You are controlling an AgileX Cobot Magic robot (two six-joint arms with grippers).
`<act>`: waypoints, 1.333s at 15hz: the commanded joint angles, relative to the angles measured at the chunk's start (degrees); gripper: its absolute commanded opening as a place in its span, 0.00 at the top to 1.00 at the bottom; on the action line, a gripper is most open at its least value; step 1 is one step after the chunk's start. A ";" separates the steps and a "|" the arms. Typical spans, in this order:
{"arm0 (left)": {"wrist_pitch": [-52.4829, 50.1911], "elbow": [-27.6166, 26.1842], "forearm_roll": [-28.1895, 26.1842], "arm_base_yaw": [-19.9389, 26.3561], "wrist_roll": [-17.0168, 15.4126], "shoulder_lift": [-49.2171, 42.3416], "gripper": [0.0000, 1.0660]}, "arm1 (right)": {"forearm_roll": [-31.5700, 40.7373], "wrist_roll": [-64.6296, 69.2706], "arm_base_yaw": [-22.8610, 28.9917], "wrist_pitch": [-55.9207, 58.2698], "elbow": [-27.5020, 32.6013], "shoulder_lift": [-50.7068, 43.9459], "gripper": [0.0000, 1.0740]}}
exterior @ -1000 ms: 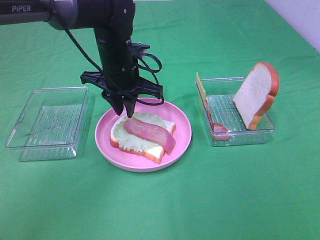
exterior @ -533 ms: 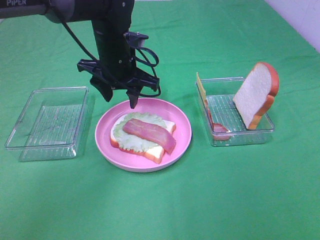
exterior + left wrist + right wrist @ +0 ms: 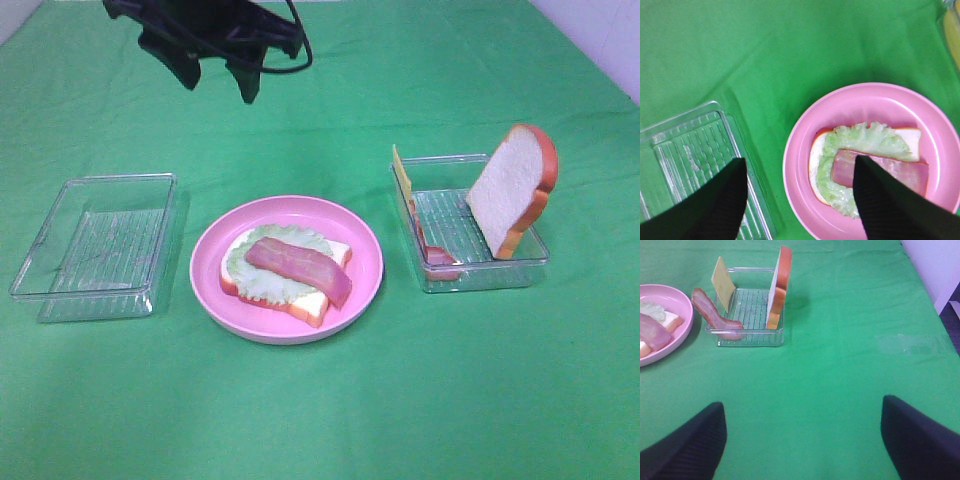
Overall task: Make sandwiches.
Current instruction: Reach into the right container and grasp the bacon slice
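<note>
The left jaws hang high over the far side of the table, part open with nothing between them and touching nothing; their two black fingers (image 3: 188,62) show dark at the top edge of the high view. In the left wrist view the same fingers (image 3: 715,205) frame the pink plate (image 3: 800,150) far below. The right jaws are out of the high view; the right wrist view shows their fingers (image 3: 690,445) set as wide apart as can be, bare cloth between them, gripping nothing.

A green cloth (image 3: 450,400) covers the table. A pale wall (image 3: 600,30) shows at the far right corner.

One pink plate sits in the middle. On it lies the half-built sandwich (image 3: 285,275): one bread slice (image 3: 310,303) flat at the bottom, one lettuce leaf (image 3: 250,280) on that, and one bacon strip (image 3: 300,265) laid across the top.

Two clear trays flank the plate, each apart from it. The left tray (image 3: 95,250) lies flat on the cloth. The right tray (image 3: 480,275) holds a second bread slice (image 3: 510,190), standing tilted against its right side, one square of cheese (image 3: 400,175) on edge at its left wall, and a second bacon strip (image 3: 435,255) slumped against that same wall.

In all: two bread slices, two bacon strips, one lettuce leaf, one cheese square, one plate, two trays.
</note>
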 commanded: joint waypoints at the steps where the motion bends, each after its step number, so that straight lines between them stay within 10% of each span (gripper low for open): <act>1: 4.35 0.06 -2.12 -0.06 1.66 -6.76 0.44 | 0.23 -0.69 -0.11 -0.34 0.29 -0.74 0.26; 5: 4.30 11.34 -4.93 -0.06 3.21 -22.12 0.44 | 0.23 -0.69 -0.11 -0.34 0.29 -0.74 0.26; 12: 4.24 48.36 -4.93 -0.06 0.34 -52.83 0.44 | 0.23 -0.69 -0.11 -0.34 0.29 -0.74 0.26; 20: -0.06 72.36 -4.87 -0.06 1.20 -84.40 0.44 | 0.23 -0.69 -0.11 -0.34 0.29 -0.74 0.26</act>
